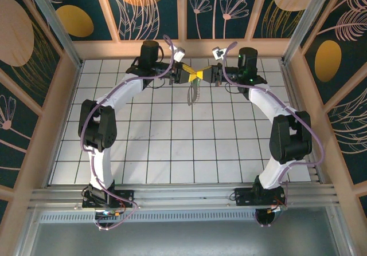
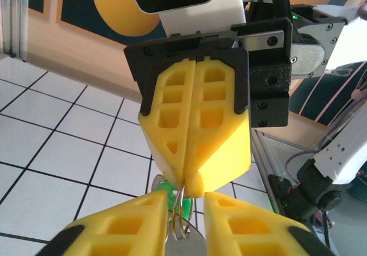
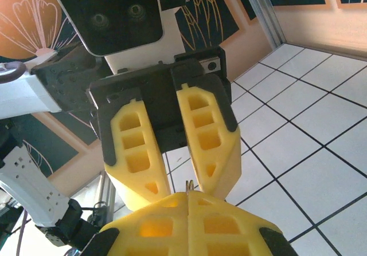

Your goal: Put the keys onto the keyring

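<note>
Keyring (image 1: 193, 93) hangs nr far wall (image 1: 183, 47) btw L end effector (image 1: 191, 74), R end effector (image 1: 199, 74).

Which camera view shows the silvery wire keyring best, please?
The left wrist view: the silvery wire keyring sits close and sharp, pinched in the yellow fingers of the right gripper. Top external shows it tiny, dangling between the arms; right wrist shows a sliver of wire.

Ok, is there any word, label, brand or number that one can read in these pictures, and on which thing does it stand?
None can be read.
The right gripper, the left gripper, the keyring and the painted wall panels bear no letters, numbers or logos.
</note>
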Tool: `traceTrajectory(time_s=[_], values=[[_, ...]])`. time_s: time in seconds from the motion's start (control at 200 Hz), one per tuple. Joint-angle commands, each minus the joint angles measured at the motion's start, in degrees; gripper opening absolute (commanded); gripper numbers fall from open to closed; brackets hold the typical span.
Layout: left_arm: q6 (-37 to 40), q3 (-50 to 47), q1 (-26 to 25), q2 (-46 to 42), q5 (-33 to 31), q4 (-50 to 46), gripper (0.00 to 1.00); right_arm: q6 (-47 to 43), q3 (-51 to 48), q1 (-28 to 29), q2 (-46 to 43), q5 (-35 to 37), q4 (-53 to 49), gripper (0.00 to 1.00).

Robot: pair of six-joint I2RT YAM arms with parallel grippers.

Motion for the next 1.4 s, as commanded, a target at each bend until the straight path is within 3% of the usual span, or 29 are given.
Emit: traceTrajectory(time_s=[0.0, 0.315, 0.415, 0.485, 0.556, 0.676, 1.396], values=[[1.32, 1.34, -0.35, 0.9, 2.32, -0.69, 0.16, -0.63, 2.01, 0.31, 1.13, -1.91, 1.38, 0.0], [0.45, 1.41, -0.46, 0.52, 2.63, 0.62, 0.11, -0.72, 1.62, 0.43, 1.08, -1.99, 1.31, 0.0], [0.02, 1.11, -0.53, 0.25, 2.67, 1.6, 0.0, -0.71, 1.88, 0.44, 1.06, -2.24, 1.13, 0.0], [-0.25, 0.77, -0.7, -0.06, 2.61, 2.29, 0.0, -0.63, 2.09, 0.41, 0.97, -2.18, 1.11, 0.0], [-0.81, -0.01, -0.81, -0.53, 2.45, 3.55, 0.0, -0.43, 1.97, 0.09, 0.41, -1.65, 1.22, 0.2], [-1.97, -1.25, -0.8, -1.61, 1.97, 5.72, 0.0, 1.09, 0.24, -0.99, -1.44, -1.29, 3.7, 0.32], [-3.74, -1.36, -1.1, -3.4, 2.49, 7.88, 0.0, 2.71, -10.61, -3.02, -6.95, -5.06, 11.83, 0.44]])
